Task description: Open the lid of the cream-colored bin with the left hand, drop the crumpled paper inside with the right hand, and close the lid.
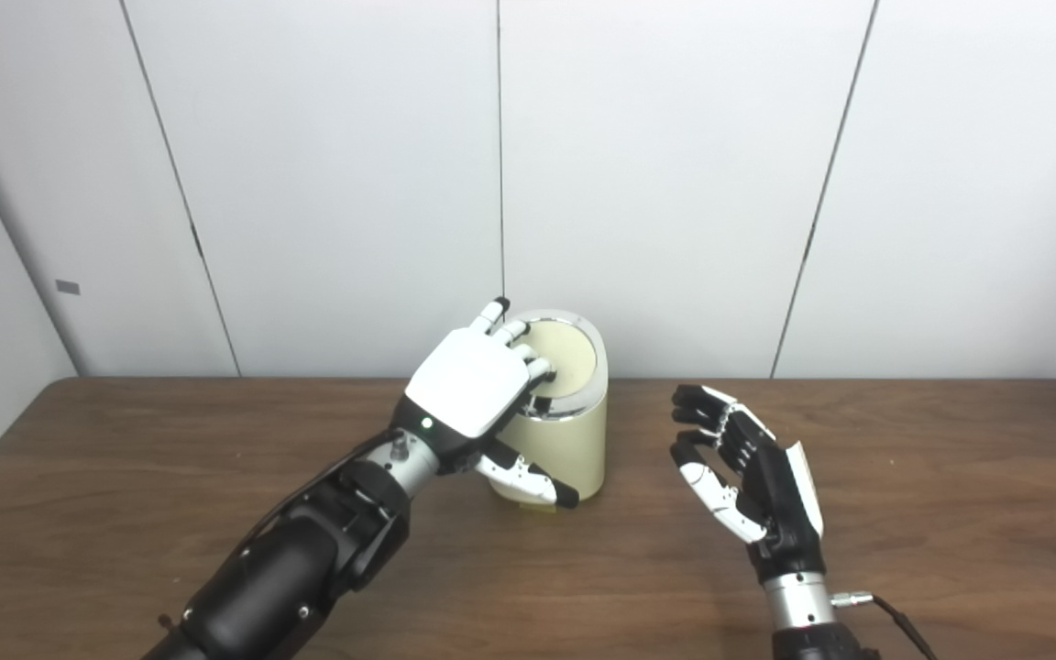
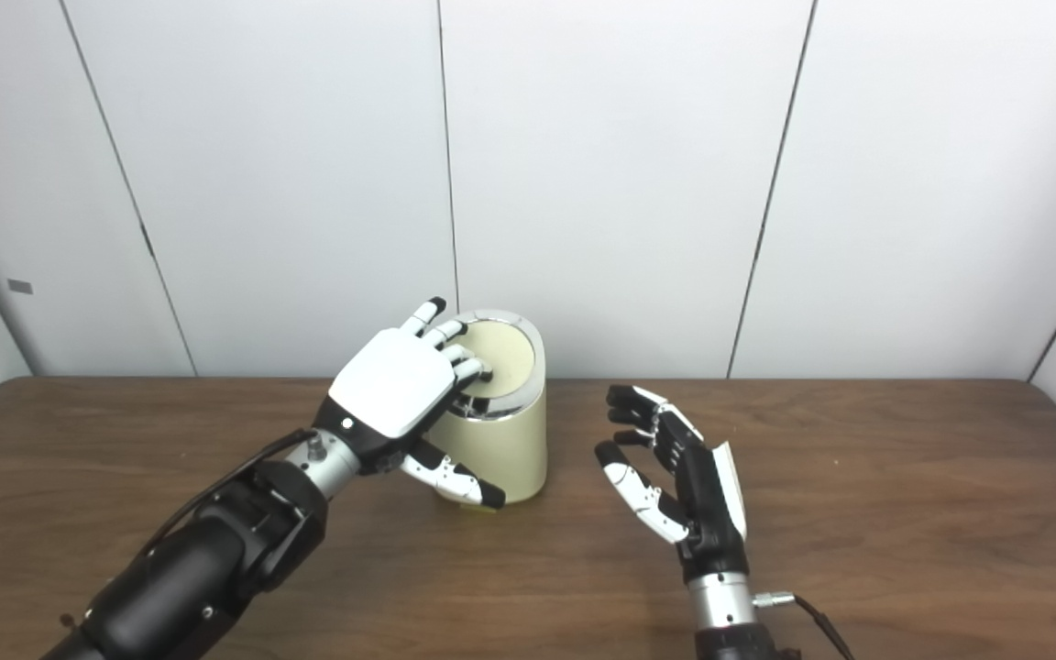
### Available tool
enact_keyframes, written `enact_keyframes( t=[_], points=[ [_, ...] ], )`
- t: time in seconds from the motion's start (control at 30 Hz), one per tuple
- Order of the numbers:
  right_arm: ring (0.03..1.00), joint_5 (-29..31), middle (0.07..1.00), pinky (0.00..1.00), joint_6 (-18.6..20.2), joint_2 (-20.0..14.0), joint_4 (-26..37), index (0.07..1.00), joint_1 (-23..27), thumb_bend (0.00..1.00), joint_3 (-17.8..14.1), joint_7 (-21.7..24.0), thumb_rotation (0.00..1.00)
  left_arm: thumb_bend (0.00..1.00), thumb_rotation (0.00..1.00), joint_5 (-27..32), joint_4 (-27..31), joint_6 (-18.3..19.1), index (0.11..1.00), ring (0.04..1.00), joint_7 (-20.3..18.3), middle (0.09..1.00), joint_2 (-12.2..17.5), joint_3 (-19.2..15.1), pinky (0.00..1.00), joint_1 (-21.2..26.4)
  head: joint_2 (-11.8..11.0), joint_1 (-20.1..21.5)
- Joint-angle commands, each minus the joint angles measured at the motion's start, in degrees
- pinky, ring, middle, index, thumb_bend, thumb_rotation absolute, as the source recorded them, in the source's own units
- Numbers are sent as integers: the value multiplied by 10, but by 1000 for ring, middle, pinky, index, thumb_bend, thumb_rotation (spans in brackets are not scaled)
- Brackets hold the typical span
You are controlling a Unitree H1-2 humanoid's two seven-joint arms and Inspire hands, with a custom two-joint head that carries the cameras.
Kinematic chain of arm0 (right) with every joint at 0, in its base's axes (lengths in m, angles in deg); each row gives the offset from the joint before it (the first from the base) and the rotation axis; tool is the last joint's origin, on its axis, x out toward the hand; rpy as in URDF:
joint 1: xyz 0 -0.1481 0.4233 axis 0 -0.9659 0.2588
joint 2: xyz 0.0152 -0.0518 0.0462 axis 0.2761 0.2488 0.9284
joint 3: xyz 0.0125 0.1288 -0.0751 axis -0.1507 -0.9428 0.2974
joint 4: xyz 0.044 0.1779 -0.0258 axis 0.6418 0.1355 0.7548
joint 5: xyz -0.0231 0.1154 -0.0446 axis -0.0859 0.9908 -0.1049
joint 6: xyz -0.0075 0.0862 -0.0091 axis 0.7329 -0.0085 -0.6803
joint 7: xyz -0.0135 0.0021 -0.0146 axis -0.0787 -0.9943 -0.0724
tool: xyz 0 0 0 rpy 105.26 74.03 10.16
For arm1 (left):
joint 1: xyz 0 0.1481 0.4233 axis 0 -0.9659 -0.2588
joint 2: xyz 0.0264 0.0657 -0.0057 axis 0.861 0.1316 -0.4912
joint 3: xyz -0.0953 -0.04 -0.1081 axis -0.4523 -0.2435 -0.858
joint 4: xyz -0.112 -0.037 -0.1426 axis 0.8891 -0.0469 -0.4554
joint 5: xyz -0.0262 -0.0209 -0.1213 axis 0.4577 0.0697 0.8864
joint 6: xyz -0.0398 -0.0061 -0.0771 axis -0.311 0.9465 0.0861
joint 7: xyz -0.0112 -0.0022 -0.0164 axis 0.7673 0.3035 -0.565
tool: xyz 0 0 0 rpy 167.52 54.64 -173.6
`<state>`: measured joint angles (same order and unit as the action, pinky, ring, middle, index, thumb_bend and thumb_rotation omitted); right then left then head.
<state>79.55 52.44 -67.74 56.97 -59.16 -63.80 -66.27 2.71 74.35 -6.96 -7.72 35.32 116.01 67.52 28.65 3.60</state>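
Note:
A cream-colored bin (image 1: 565, 440) with a chrome rim stands on the wooden table (image 1: 950, 477), near the back wall. Its round lid (image 1: 574, 357) lies flat and closed in the rim. My left hand (image 1: 478, 385) is above the bin's left side, palm down, fingers spread and resting on the lid, thumb (image 1: 528, 481) hanging in front of the bin wall. It holds nothing. My right hand (image 1: 748, 472) hovers to the right of the bin, palm facing the bin, fingers apart and curled slightly, empty. No crumpled paper is in sight.
White wall panels (image 1: 675, 183) rise directly behind the table's back edge. A thin cable (image 1: 895, 614) runs from my right wrist toward the bottom edge. Bare brown tabletop (image 2: 904, 513) spreads to both sides of the bin.

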Motion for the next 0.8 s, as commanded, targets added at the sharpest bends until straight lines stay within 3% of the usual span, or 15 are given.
enact_keyframes(
  t=[0.0, 0.2, 0.53, 0.67, 0.77],
  points=[
    [738, -3, 753, 647, -20, 15, -4, 736, -16, 320, 5, -1, 497, 1000, 910, 26, -68, -59, 758, 946, -203, 794, 8, 86, 1000, -43, 0, 1],
    [740, -1, 757, 652, -9, 15, 0, 740, -17, 318, 6, 0, 516, 1000, 929, 23, -88, -60, 759, 940, -196, 778, 4, 98, 1000, -50, -1, 2],
    [736, -2, 757, 643, -23, 14, -7, 741, -13, 293, 7, -1, 487, 1000, 856, 16, -158, -58, 761, 938, -159, 758, -11, 103, 1000, -45, -1, 4],
    [739, 1, 759, 642, -24, 14, -9, 740, -12, 292, 7, 1, 482, 1000, 813, 21, -161, -54, 752, 932, -155, 724, -10, 105, 1000, -45, -1, 3],
    [738, -5, 758, 640, -25, 14, -10, 741, -11, 295, 7, -2, 498, 977, 819, 20, -149, -51, 753, 943, -167, 755, -6, 107, 1000, -43, -1, 1]
  ],
)
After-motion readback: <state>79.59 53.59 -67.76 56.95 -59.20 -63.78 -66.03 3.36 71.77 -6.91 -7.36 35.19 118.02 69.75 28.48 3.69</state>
